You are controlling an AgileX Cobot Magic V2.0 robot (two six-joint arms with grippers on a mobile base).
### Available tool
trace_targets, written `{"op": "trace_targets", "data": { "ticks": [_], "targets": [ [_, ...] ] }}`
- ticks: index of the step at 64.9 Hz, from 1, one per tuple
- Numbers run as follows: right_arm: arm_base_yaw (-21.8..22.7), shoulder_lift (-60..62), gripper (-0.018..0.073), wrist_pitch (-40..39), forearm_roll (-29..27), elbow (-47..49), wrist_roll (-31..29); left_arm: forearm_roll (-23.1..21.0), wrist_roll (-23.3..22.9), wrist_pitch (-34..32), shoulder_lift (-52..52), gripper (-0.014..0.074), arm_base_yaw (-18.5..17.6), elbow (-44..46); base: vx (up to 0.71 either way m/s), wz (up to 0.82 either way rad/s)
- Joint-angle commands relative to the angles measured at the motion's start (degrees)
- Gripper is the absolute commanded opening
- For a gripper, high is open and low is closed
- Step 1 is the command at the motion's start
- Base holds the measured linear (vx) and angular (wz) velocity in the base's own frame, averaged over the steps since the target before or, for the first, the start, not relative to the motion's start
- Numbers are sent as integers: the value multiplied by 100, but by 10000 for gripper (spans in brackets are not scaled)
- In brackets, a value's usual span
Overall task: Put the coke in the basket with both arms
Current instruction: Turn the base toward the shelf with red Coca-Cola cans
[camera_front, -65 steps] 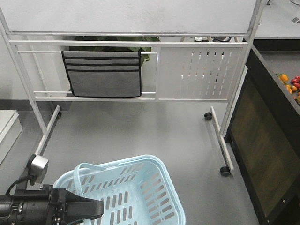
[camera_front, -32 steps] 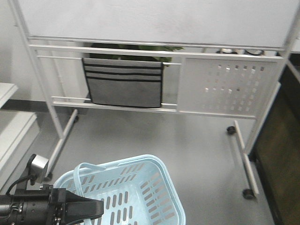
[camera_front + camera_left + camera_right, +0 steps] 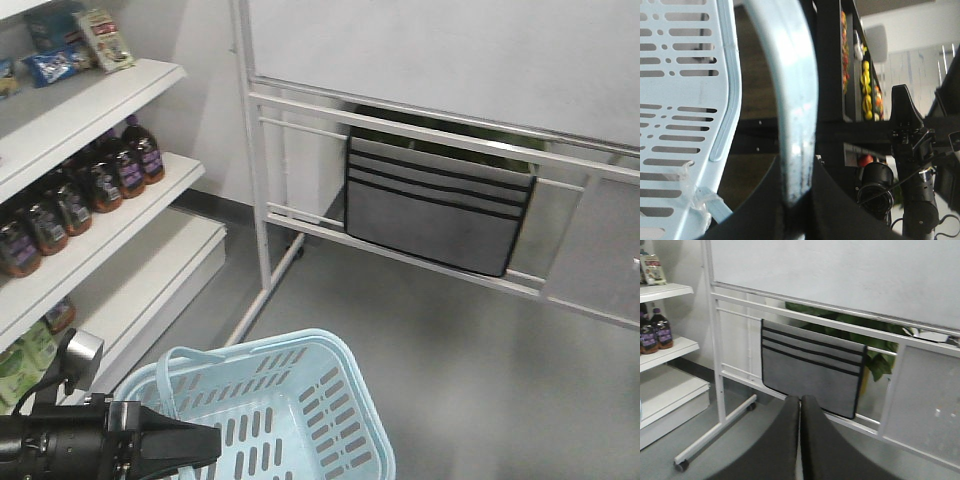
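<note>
**View swings to the shelves; basket carried, no can in sight yet**

The scene ahead has shifted sideways. A moment ago the front view was filled by the white rack (image 3: 262,200) with its grey fabric pocket (image 3: 435,205). Now the rack sits to the right, and white shelves (image 3: 150,190) lined with dark bottles (image 3: 100,175) have come in on the left. The basket (image 3: 270,345) and the left arm keep the same place in the frame, so the whole robot seems to have turned, taking the basket with it. My reading is that this is a move toward the shelving to find the drink, with the pick still ahead.

The can shows in none of the views, so I cannot say where it is, which way it points or how its long axis lies.

The basket hangs low at the front, above the grey floor (image 3: 420,330), mouth upward and empty as far as it shows. Its long side with the loop handle (image 3: 185,352) appears to run across the frame, though the lower edge cuts it off.

The left end effector (image 3: 795,200) is clenched on that handle, pinched between its dark fingers (image 3: 840,210). The right end effector (image 3: 800,407) is closed with its fingers pressed together, gripping nothing, and faces the rack.
</note>
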State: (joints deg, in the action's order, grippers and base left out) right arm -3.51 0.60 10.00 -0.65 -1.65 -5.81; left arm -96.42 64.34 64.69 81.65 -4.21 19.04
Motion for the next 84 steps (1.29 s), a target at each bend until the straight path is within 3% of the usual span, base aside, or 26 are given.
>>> {"op": "trace_targets", "data": {
  "ticks": [1,84],
  "targets": [
    [2,74,-2,-426,14,-40,-27,-582,68,499,-151,-6,-25,82,17,63],
    [2,74,-2,-417,14,-40,-27,-582,68,499,-151,-6,-25,82,14,54]
  ]
}}
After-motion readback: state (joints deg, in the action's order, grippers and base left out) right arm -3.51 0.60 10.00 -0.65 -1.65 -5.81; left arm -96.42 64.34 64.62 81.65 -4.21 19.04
